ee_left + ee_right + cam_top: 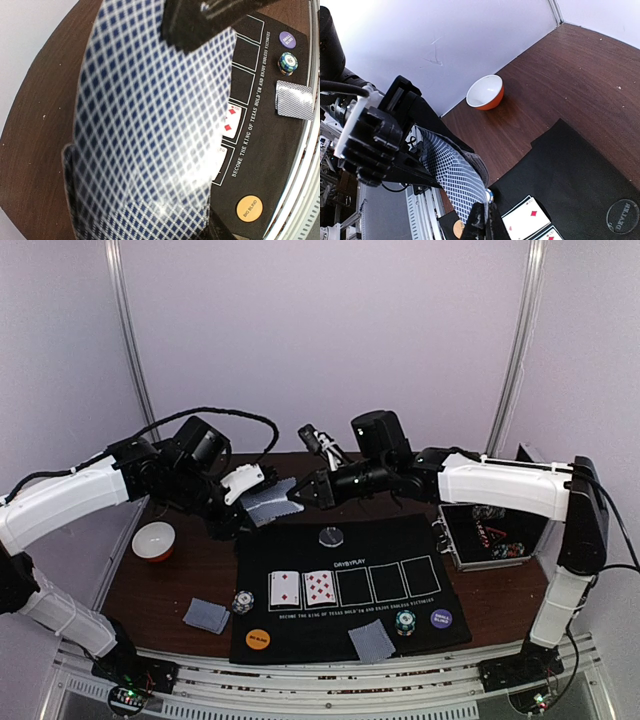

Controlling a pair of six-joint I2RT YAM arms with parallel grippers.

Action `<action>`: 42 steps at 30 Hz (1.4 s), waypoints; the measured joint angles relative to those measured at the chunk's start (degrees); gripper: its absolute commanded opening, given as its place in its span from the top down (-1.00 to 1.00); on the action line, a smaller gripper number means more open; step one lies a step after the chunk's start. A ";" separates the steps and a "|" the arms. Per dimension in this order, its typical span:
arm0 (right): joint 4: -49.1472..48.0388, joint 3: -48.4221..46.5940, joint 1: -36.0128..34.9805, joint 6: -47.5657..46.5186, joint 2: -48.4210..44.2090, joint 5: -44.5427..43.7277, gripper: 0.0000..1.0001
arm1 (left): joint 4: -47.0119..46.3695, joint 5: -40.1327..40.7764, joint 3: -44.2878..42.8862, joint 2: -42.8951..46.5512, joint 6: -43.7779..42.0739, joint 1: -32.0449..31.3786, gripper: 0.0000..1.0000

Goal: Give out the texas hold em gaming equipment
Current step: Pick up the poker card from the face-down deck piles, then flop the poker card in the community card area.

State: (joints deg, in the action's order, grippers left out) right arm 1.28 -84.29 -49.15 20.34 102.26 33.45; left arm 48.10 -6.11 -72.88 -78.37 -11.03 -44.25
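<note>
- Fingers (pixel 481 222) of the right gripper (pixel 300 492) are pressed together on the edge of the top card (pixel 452 170), which shows its blue-grey checked back.
- That card lies on the deck (pixel 266 502). The left gripper (pixel 243 508) pinches the deck narrowly and holds it in the air above the far left corner of the mat (pixel 300 540).
- On the mat, two face-up cards (pixel 285 588) with red diamonds fill the first two outlines from the left. The third outline (pixel 354 585) and the two after it are bare.
- Around them, the dealer disc (pixel 331 536) lies at the far side of the mat, and the orange blind disc (pixel 258 639) and the purple blind disc (pixel 441 619) lie at the near side.
- One chip stack (pixel 405 622) stands near the purple disc, and face-down cards (pixel 371 640) lie beside it.
- The step in hand seems to be the dealing of the third board card.
- The next move probably asks the right gripper to slide only this one card off while the left keeps the deck firm.
- It should then lay the card face up inside the third outline. A second card could follow if the pinch goes too deep.
</note>
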 measured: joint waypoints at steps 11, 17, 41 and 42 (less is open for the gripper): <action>17.18 0.72 0.24 -12.35 -12.55 -20.81 1.00 | -0.02 2.67 0.02 -0.68 2.60 0.52 0.19; 22.75 9.99 -5.22 -27.67 -18.67 -45.94 1.00 | -0.04 3.39 0.02 -0.87 3.50 1.57 0.19; 21.18 17.55 -20.04 -51.65 5.66 -62.05 1.00 | -0.04 3.56 0.24 -1.70 3.89 1.77 0.18; 21.18 17.81 -20.04 -51.65 5.66 -61.13 1.00 | -0.04 3.56 0.24 -1.70 3.89 1.79 0.18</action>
State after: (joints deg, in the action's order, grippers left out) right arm 22.46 -66.48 -69.19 -31.31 107.92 -27.68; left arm 48.05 -2.55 -72.64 -80.07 -7.14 -42.46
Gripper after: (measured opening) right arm 0.017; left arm 0.410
